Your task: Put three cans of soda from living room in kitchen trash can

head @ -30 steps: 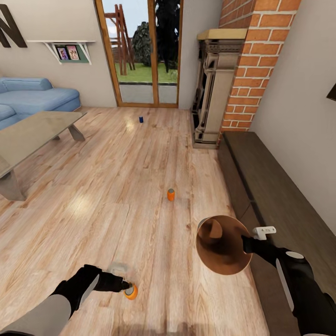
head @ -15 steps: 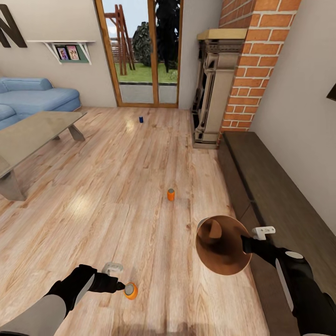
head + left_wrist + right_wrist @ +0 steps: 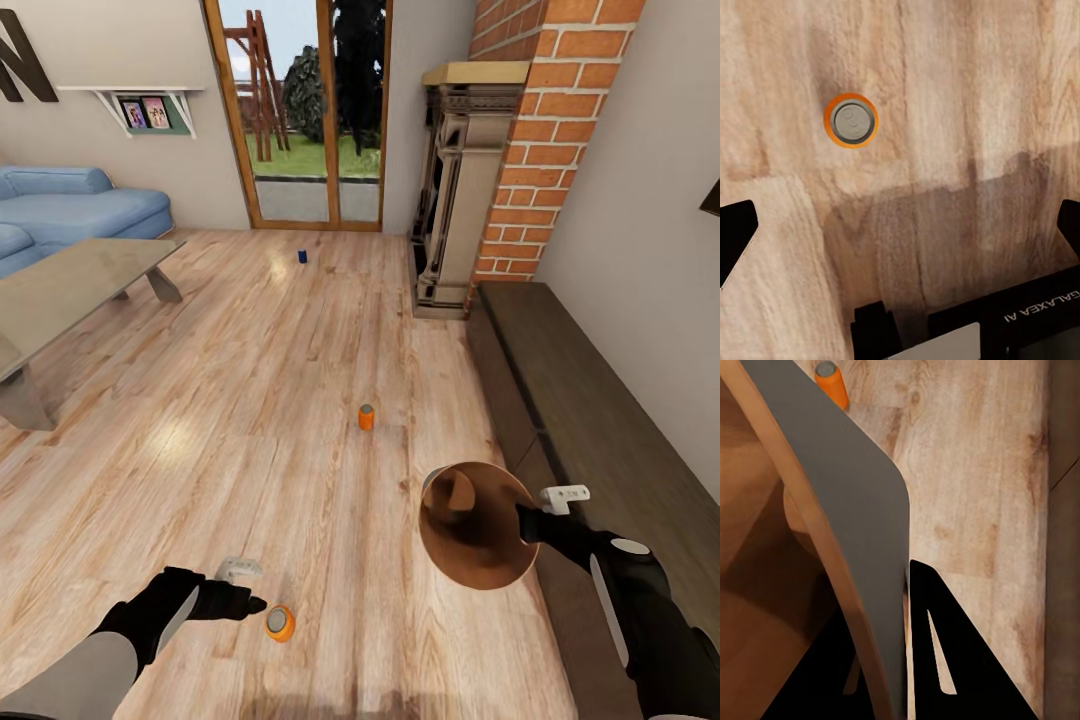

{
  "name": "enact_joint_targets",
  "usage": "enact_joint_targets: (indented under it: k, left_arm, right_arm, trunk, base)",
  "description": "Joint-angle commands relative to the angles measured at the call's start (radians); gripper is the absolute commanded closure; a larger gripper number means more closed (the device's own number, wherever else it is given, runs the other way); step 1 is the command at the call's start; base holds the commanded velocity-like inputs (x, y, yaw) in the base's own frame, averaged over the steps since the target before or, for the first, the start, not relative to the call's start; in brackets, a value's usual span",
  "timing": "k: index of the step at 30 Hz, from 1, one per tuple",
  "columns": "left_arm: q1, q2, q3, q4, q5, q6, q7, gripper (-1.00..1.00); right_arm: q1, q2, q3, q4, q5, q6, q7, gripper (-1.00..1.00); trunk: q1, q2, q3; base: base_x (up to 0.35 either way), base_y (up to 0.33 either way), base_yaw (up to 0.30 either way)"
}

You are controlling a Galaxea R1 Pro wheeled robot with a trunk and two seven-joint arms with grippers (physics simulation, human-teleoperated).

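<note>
Head view: my left gripper (image 3: pixel 252 603) hangs low over the wood floor (image 3: pixel 250 400) just beside the nearest orange can (image 3: pixel 280 623), not touching it, while my right gripper (image 3: pixel 528 520) clamps the rim of the trash can (image 3: pixel 470 530), tilted so its copper inside faces me; a second orange can (image 3: pixel 367 417) stands mid-floor and the blue can (image 3: pixel 302 256) stands far off by the glass doors (image 3: pixel 300 110). Left wrist view: my fingers (image 3: pixel 735 229) are spread wide with the orange can's grey top (image 3: pixel 851 121) beyond them, apart from both. Right wrist view: my fingers (image 3: pixel 945 660) pinch the bin's grey wall (image 3: pixel 847 510).

the far blue can (image 3: pixel 302 256) is too small to make out; the sofa (image 3: pixel 70 205) is cut off.
</note>
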Motion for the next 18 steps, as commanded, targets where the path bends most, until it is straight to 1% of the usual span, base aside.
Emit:
enact_joint_targets:
  k: [1,2,5,6,7,9,10,11,12,13,14,15,18]
  left_arm:
    - [0.0,0.001,0.0,0.0,0.001,-0.006,0.0,-1.0]
    - [-0.002,0.006,0.0,0.0,0.001,-0.02,0.0,-1.0]
    - [-0.005,0.013,0.001,0.0,0.001,-0.022,0.0,-1.0]
    - [-0.016,0.028,0.001,0.003,-0.001,-0.013,-0.001,-1.0]
    - [-0.027,0.037,0.001,0.006,-0.002,0.001,-0.002,-1.0]
    - [-0.056,0.055,0.0,0.011,-0.003,0.057,-0.001,-1.0]
    - [-0.107,0.072,0.0,0.011,-0.002,0.173,0.001,-1.0]
    - [-0.139,0.082,0.0,0.012,-0.001,0.227,0.002,-1.0]
    - [-0.153,0.088,0.0,0.012,-0.001,0.246,0.002,-1.0]
    - [-0.173,0.099,0.0,0.013,-0.001,0.274,0.004,-1.0]
    - [-0.181,0.103,0.0,0.012,0.0,0.284,0.007,-1.0]
    - [-0.2,0.115,0.001,0.011,0.002,0.306,0.029,-1.0]
    - [-0.206,0.114,0.001,0.011,0.002,0.303,0.054,-1.0]
  right_arm:
    - [0.0,0.0,0.0,-0.001,-0.015,0.003,0.008,1.0]
    - [-0.001,0.0,0.0,-0.001,-0.015,0.003,0.008,1.0]
    - [-0.001,0.003,0.0,-0.001,-0.015,0.004,0.008,1.0]
    - [-0.001,0.004,0.001,-0.001,-0.015,0.004,0.008,1.0]
    - [-0.001,0.005,0.004,-0.001,-0.015,0.004,0.008,1.0]
    - [-0.001,0.006,0.013,-0.001,-0.014,0.004,0.008,1.0]
    - [-0.001,0.007,0.031,-0.001,-0.013,0.005,0.007,1.0]
    - [0.0,0.007,0.04,-0.001,-0.012,0.005,0.007,1.0]
    - [0.0,0.007,0.044,-0.001,-0.012,0.005,0.007,1.0]
    - [0.0,0.008,0.049,-0.001,-0.011,0.006,0.007,1.0]
    - [0.0,0.008,0.051,-0.001,-0.011,0.006,0.007,1.0]
    - [0.0,0.007,0.054,-0.001,-0.011,0.006,0.006,1.0]
    - [0.0,0.006,0.055,-0.001,-0.011,0.006,0.006,1.0]
  trunk:
    - [0.0,0.0,0.0]
    - [0.0,0.0,0.0]
    - [0.0,0.0,0.0]
    - [0.0,0.0,0.0]
    - [0.0,0.0,0.0]
    - [0.0,0.0,0.0]
    - [0.0,0.0,0.0]
    - [0.0,0.0,0.0]
    - [0.0,0.0,0.0]
    - [0.0,0.0,0.0]
    - [0.0,0.0,0.0]
    - [0.0,0.0,0.0]
    - [0.0,0.0,0.0]
  base:
    - [0.0,0.0,0.0]
    - [0.0,0.0,0.0]
    - [0.0,0.0,0.0]
    - [0.0,0.0,0.0]
    - [0.0,0.0,0.0]
    - [0.0,0.0,0.0]
    - [0.0,0.0,0.0]
    - [0.0,0.0,0.0]
    - [0.0,0.0,0.0]
    - [0.0,0.0,0.0]
    - [0.0,0.0,0.0]
    - [0.0,0.0,0.0]
    - [0.0,0.0,0.0]
